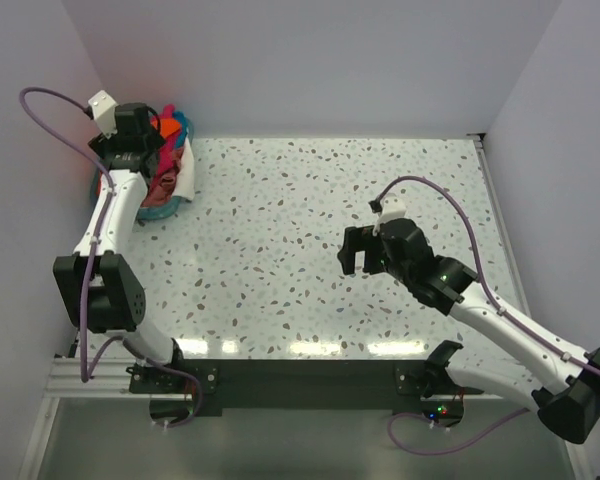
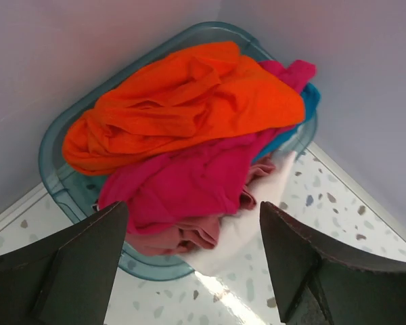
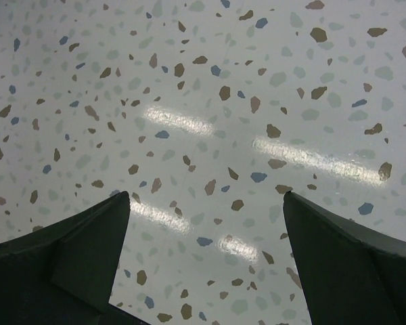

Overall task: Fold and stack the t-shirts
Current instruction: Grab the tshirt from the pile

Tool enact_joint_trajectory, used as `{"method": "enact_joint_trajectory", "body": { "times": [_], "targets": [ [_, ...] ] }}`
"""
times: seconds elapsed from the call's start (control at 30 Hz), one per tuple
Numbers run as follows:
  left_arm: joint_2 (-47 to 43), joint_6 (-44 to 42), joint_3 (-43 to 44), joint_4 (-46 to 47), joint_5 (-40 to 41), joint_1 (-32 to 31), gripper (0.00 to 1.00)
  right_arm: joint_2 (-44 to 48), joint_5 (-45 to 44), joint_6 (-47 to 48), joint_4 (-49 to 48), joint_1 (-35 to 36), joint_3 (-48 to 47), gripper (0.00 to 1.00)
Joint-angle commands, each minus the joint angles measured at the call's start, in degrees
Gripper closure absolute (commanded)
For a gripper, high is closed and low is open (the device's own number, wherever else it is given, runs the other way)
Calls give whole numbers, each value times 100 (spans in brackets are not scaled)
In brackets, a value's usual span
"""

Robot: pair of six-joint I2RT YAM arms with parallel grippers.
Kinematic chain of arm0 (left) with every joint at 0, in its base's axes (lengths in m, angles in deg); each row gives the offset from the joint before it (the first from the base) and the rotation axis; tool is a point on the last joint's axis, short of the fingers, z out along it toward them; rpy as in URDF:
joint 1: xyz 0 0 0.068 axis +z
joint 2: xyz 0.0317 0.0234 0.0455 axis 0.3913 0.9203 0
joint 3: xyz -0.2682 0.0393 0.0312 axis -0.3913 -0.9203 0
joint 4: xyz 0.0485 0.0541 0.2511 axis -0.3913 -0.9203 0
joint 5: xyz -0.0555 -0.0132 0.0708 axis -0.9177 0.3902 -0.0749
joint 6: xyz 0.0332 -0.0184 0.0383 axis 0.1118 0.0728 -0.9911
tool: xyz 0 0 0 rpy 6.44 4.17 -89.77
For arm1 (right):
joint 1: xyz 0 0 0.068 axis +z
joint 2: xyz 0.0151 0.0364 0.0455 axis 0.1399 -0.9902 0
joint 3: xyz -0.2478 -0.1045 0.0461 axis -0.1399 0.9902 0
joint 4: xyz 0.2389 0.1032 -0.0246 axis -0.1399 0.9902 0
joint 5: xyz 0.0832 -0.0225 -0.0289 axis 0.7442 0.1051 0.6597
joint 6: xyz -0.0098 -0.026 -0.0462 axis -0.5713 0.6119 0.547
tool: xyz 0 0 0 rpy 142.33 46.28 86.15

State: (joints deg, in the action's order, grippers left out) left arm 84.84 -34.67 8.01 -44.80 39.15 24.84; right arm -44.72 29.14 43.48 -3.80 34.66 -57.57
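Observation:
The t-shirts lie heaped in a teal basket (image 2: 54, 179) in the table's far left corner. An orange shirt (image 2: 189, 101) is on top, with a magenta-pink one (image 2: 183, 183) under it, a blue one (image 2: 310, 101) at the back, and a white one (image 2: 257, 217) spilling over the rim onto the table. In the top view the same heap (image 1: 170, 165) shows beside my left arm. My left gripper (image 2: 193, 213) hovers open just in front of the heap, holding nothing. My right gripper (image 3: 206, 196) hangs open over bare table; in the top view it (image 1: 358, 252) is right of centre.
Grey walls close the corner behind the basket (image 1: 165, 210). The speckled tabletop (image 1: 280, 230) stretches between the two arms. A metal rail (image 1: 495, 210) runs along the table's right edge.

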Motion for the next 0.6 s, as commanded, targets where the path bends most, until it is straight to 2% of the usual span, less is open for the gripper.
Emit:
{"method": "enact_joint_trajectory", "body": {
  "times": [0.0,0.4,0.57],
  "targets": [
    [383,166,403,180,113,477,18,-41,228,47,-253,2,-323,1],
    [2614,-318,2073,216,-212,830,19,-32,194,223,-482,2,-42,1],
    [3064,-221,2469,181,-282,874,22,-146,123,249,-544,2,19,1]
  ]
}}
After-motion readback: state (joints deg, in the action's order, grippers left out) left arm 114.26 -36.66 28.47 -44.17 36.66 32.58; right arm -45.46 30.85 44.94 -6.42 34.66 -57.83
